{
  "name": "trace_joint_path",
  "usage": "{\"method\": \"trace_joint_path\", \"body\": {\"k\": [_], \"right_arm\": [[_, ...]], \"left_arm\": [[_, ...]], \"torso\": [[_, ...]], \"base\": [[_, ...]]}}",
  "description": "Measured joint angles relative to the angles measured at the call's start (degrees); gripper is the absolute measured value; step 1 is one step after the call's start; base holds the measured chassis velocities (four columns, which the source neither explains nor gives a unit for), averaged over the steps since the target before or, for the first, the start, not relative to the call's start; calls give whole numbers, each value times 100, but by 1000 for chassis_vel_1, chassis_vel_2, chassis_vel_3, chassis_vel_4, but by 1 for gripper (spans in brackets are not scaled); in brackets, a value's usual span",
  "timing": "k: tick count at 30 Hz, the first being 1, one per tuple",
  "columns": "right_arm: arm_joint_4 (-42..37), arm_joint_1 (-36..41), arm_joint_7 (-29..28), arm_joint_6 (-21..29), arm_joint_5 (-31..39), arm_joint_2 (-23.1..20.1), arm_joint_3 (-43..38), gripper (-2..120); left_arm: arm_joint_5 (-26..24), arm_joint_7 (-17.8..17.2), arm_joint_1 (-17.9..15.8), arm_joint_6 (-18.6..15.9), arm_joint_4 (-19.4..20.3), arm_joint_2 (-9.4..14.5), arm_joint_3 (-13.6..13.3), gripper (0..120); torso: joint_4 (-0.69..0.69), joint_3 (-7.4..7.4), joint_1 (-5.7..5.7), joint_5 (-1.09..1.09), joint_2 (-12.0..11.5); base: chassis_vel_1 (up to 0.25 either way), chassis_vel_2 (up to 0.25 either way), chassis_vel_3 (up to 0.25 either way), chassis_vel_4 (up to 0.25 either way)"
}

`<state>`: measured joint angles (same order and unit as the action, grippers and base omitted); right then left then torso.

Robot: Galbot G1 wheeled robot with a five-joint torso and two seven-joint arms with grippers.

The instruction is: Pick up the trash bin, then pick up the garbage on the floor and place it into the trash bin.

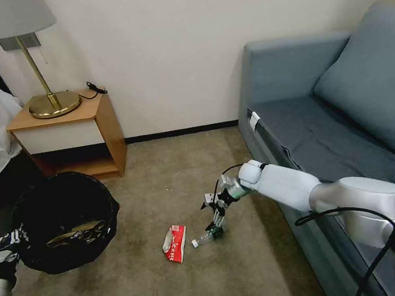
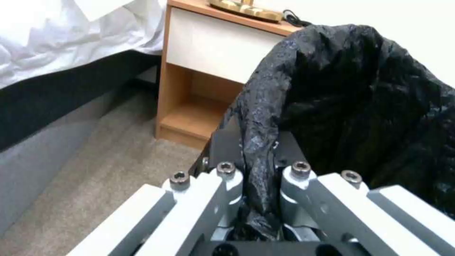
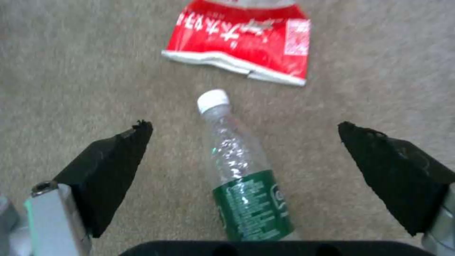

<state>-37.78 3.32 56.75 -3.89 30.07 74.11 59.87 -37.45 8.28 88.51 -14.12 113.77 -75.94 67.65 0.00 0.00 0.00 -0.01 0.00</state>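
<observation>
Your right gripper (image 3: 244, 149), jaws wide apart and empty, straddles the bottle (image 3: 241, 174), whose long axis runs between them; the left gripper (image 2: 258, 185) is clamped on the trash bin (image 1: 64, 221).

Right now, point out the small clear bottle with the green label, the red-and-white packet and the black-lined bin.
Small clear plastic bottle with green label (image 3: 251, 204): right wrist view, on the label.
Red-and-white packet (image 3: 241, 39): right wrist view, red face.
Round bin lined with black plastic bag (image 1: 48, 206): head view, inner bag wall.
</observation>
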Motion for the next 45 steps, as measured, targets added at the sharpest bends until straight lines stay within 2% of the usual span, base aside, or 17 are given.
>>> {"method": "trace_joint_path", "body": {"k": [16, 19, 23, 43, 45], "right_arm": [[1695, 366, 172, -670, -1093, 845, -272, 100], [2064, 417, 179, -801, -1561, 1089, -627, 100], [2310, 448, 190, -893, -1820, 1276, -823, 100], [2817, 653, -65, -1226, -2450, 1534, -1211, 100], [2904, 661, -59, -1277, -2565, 1575, -1330, 96]], "left_arm": [[-226, 85, 34, 65, -183, 133, 126, 4], [-267, 92, 49, 68, -197, 154, 151, 4], [-312, 99, 87, 81, -198, 165, 194, 4], [-357, 142, 238, 151, -136, 86, 342, 4], [-357, 143, 252, 153, -125, 68, 345, 4]], "torso": [[-1, 0, 0, 0, 0], [0, 0, 0, 0, 0], [1, 0, 0, 0, 0], [0, 0, 0, 1, 0], [0, 0, 0, 1, 0]], "base": [[0, 0, 0, 0], [0, 0, 0, 0], [0, 0, 0, 0], [0, 0, 0, 0], [0, 0, 0, 0]]}}
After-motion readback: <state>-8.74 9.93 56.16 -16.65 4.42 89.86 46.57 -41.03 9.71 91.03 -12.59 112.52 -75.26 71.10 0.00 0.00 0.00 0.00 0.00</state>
